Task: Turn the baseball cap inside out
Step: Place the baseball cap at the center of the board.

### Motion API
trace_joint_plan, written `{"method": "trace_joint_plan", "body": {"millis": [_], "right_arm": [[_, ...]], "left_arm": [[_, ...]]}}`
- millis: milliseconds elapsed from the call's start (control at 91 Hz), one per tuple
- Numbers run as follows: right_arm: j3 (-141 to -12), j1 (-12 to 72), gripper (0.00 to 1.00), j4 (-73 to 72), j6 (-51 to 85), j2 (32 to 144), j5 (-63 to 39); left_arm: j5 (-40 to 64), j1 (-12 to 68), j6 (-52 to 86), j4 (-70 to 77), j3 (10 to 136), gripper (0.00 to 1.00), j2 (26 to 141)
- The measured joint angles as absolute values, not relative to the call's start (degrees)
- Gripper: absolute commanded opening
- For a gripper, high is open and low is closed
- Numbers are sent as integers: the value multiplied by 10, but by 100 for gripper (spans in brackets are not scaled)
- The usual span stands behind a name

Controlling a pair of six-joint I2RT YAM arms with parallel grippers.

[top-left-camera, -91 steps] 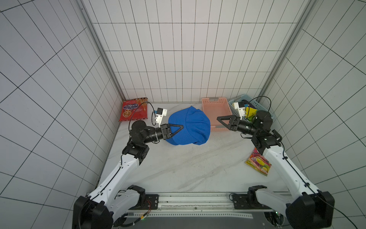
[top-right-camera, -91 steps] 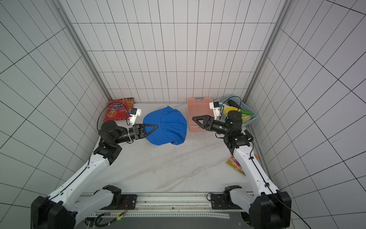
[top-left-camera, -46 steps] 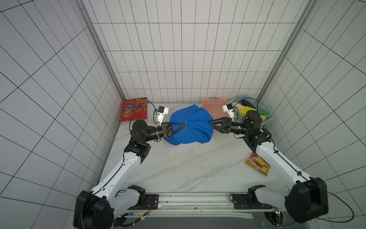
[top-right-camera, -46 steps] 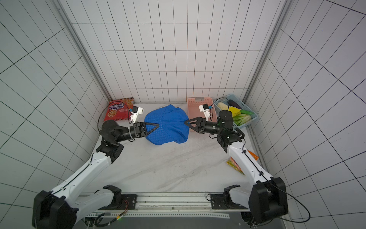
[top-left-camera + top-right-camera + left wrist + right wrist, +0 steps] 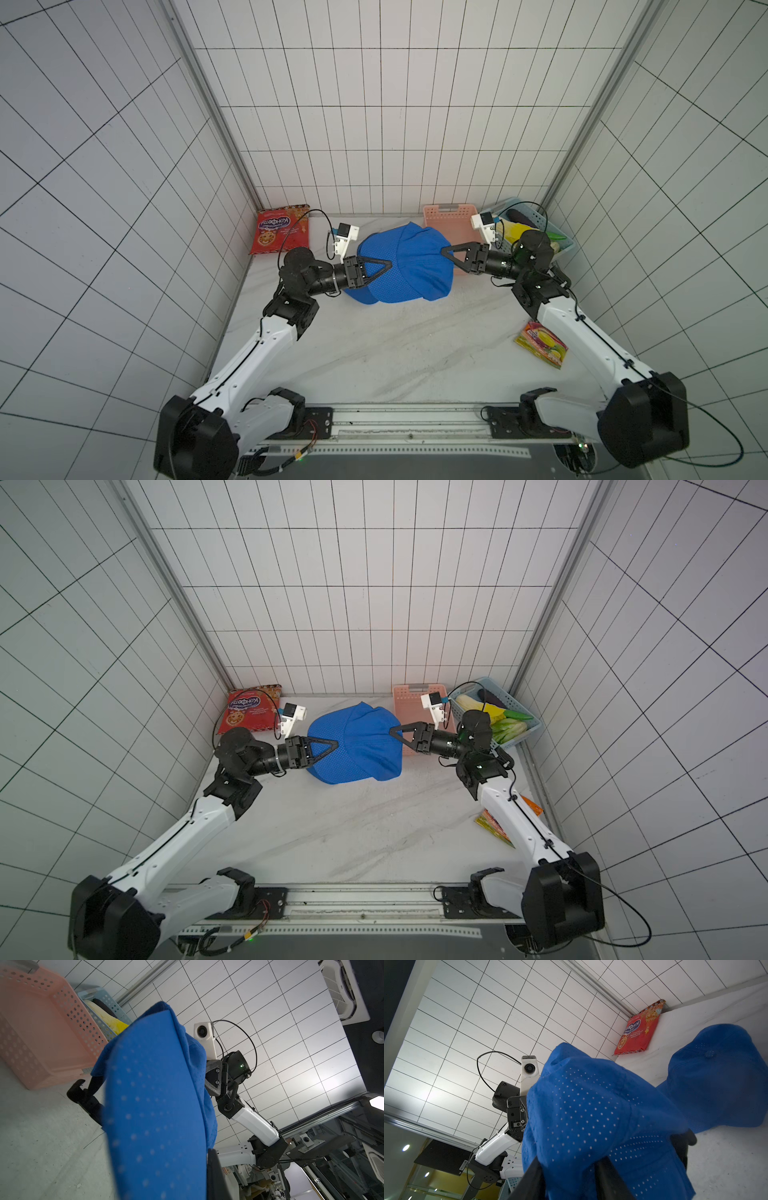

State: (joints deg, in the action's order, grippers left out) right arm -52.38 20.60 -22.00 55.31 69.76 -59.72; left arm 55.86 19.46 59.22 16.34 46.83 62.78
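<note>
The blue perforated baseball cap point(image 5: 409, 268) point(image 5: 357, 746) hangs well above the table at the back, stretched between both grippers. My left gripper point(image 5: 388, 264) point(image 5: 332, 742) is shut on the cap's left side. In the left wrist view the cap point(image 5: 153, 1105) covers most of the jaws, and only one black finger point(image 5: 216, 1176) shows. My right gripper point(image 5: 448, 252) point(image 5: 394, 731) reaches in from the right. In the right wrist view the right gripper point(image 5: 571, 1165) has a fold of the cap point(image 5: 591, 1115) bunched between its fingers. The cap's black back strap point(image 5: 83, 1095) hangs below.
A pink basket point(image 5: 451, 214) stands right behind the cap. A pale blue basket of vegetables point(image 5: 536, 228) sits in the back right corner. A red cookie bag point(image 5: 280, 228) leans at the back left. A small snack packet point(image 5: 540, 345) lies by the right arm.
My right gripper has swung left from the pink basket to the cap's right side, and its jaws have closed in on the fabric. The left gripper keeps its hold.
</note>
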Motion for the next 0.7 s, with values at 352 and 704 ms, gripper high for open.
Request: {"method": "trace_joint_plan", "body": {"millis": [352, 704], "right_arm": [[-592, 224, 10, 33, 360, 677, -493], [-639, 266, 11, 326, 116, 677, -230]], "left_arm": [[512, 227, 570, 56, 472, 9, 658], [498, 284, 588, 7, 498, 22, 834]]}}
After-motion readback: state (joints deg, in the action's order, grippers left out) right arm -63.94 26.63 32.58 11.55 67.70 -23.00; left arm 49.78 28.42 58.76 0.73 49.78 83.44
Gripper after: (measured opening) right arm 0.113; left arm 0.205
